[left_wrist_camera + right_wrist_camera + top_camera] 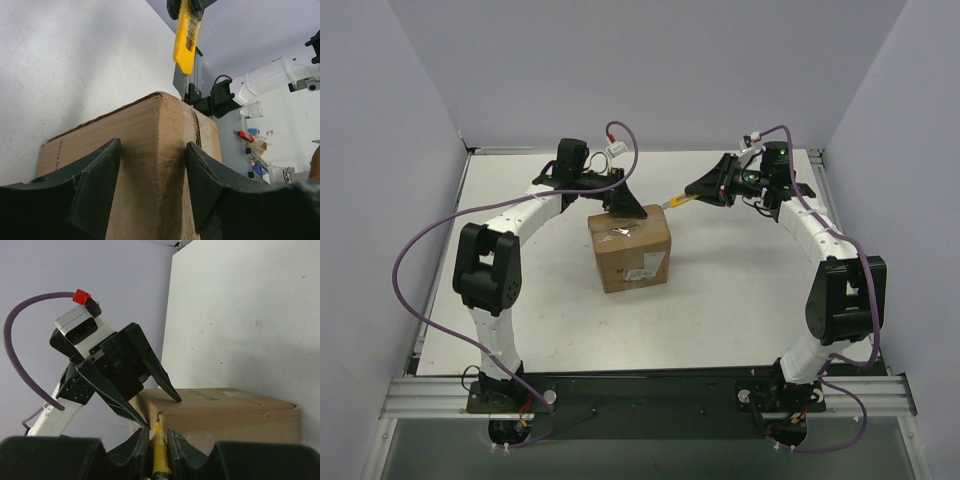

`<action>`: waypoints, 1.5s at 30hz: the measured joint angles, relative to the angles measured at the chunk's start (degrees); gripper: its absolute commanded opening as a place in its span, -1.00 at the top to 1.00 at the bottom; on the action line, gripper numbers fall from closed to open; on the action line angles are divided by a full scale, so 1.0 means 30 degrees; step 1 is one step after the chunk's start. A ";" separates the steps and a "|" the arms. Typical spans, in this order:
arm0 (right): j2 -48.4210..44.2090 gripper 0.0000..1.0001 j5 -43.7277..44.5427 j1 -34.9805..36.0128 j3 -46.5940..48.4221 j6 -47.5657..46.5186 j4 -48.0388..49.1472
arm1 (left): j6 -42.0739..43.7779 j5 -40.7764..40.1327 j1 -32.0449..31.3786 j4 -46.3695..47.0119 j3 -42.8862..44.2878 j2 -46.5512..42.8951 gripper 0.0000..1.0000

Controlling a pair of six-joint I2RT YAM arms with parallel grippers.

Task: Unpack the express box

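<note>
The express box [630, 250], a brown cardboard carton with a label on its side, stands shut at the table's middle. My left gripper [626, 208] is open at its far right top corner. In the left wrist view its fingers [95, 180] straddle that corner of the box [150, 145]. My right gripper [698, 192] is shut on a yellow utility knife [677, 201]. In the right wrist view the knife [159, 452] points at the box's [225, 412] upper edge [162, 413], its tip right at the seam, close to the left gripper. The knife hangs just above the box in the left wrist view [186, 37].
White table [740, 300] with grey enclosure walls on three sides. A metal rail [650, 395] runs along the near edge by the arm bases. Purple cables [420, 250] loop beside both arms.
</note>
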 measured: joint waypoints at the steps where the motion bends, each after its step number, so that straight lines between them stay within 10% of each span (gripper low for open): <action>1: 0.0022 1.00 -0.0007 0.0000 0.0000 -0.0029 -0.0051 | 0.0007 0.0000 0.0000 0.0000 0.0000 0.0000 -0.26; 45: 0.1304 1.00 -0.1647 0.0080 0.0517 0.0160 0.1107 | 0.0248 0.0204 -0.0051 -0.0831 0.0860 0.0576 -0.25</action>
